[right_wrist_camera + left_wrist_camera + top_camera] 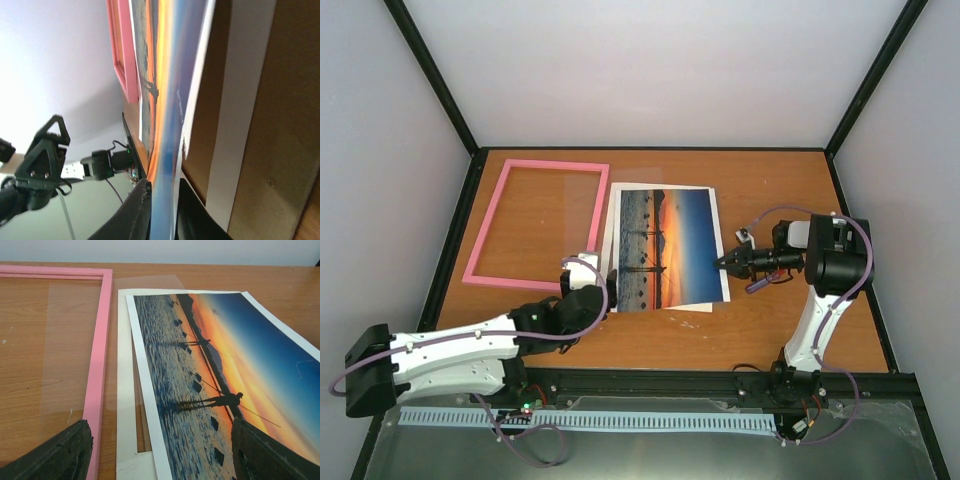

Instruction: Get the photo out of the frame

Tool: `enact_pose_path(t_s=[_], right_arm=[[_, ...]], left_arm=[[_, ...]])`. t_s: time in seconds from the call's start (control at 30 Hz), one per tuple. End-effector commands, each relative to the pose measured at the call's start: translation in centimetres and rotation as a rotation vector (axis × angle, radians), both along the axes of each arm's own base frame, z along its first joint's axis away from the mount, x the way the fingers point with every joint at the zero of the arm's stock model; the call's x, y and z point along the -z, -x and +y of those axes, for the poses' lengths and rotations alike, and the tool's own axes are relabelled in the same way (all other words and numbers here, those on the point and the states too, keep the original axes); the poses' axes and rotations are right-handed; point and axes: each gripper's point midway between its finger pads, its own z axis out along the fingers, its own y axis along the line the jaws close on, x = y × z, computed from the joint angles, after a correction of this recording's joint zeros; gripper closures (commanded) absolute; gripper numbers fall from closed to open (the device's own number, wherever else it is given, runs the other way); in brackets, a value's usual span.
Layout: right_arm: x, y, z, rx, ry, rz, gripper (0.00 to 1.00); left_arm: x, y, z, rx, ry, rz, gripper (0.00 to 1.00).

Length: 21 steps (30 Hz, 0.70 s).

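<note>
The photo (665, 247), an orange-and-blue sunset print, lies on the table right of the pink frame (552, 164), on top of a white sheet (610, 235). My right gripper (723, 262) is shut on the photo's right edge. In the right wrist view its fingers (134, 215) pinch the print (162, 150). My left gripper (586, 272) is open and empty over the photo's near-left corner. In the left wrist view its fingertips (60, 455) straddle the photo (225, 365) and the frame's right bar (100, 340).
A clear pane (65, 340) lies across the frame's right bar. The white sheet (125, 390) has a cut-out showing brown underneath. A purple-handled screwdriver (757, 285) lies just below my right gripper. Black enclosure posts stand at the table's back corners.
</note>
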Motion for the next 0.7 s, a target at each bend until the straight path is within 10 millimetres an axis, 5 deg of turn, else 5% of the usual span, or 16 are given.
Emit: enact_pose_path(t_s=[0.0, 0.33, 0.67], right_arm=[[0.4, -0.4, -0.3, 0.003, 0.02, -0.011, 0.81], [0.9, 0.3, -2.4, -0.025, 0.307, -0.088, 0.52], [-4.3, -0.8, -4.6, 0.023, 0.533, -0.374, 0.48]], left_arm=[[-1.4, -0.8, -0.7, -0.011, -0.006, -0.033, 0.25], [-0.2, -1.3, -0.2, -0.062, -0.022, -0.006, 0.22], [1.6, -3.0, 0.0, -0.033, 0.012, 0.121, 0.2]])
